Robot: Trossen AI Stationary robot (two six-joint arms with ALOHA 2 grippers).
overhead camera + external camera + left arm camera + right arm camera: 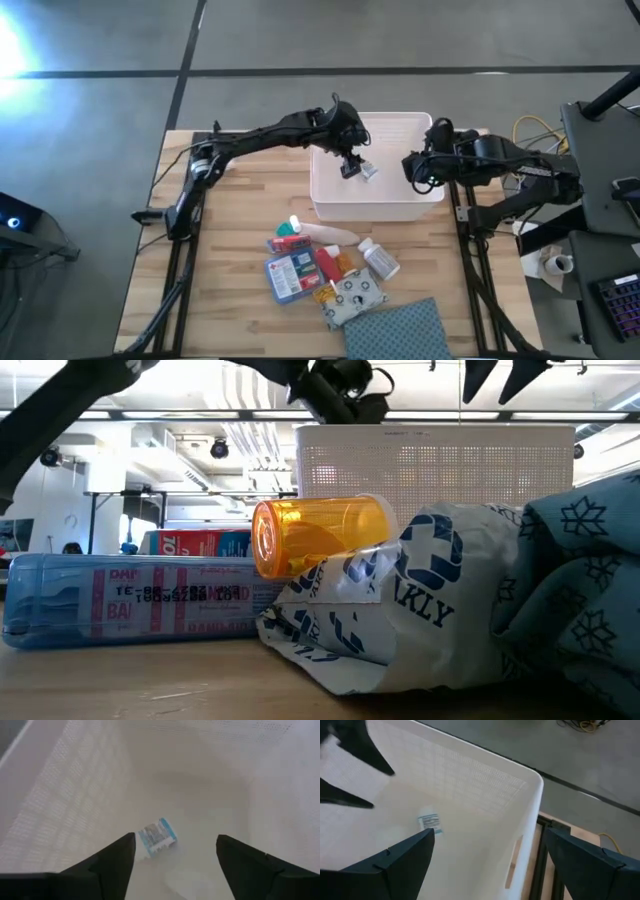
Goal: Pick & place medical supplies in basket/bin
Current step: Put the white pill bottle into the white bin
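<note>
While its print is too blurred to read, a small blue-and-white labelled item [156,837] lies on the floor of the white perforated plastic bin [330,205]. Above it, the left gripper [175,855] hangs open and empty; the right gripper [487,852], also open, is at the bin's rim.

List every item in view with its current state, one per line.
Left claw: open, empty, over the bin.
Right claw: open, empty, at the bin's right rim.
White bin: upright, holding one small blue-labelled packet.
Orange pill bottle: on its side on the patterned pouch.
Blue-and-red flat packet: flat on the table.
Dotted cloth: crumpled at the table edge.
</note>
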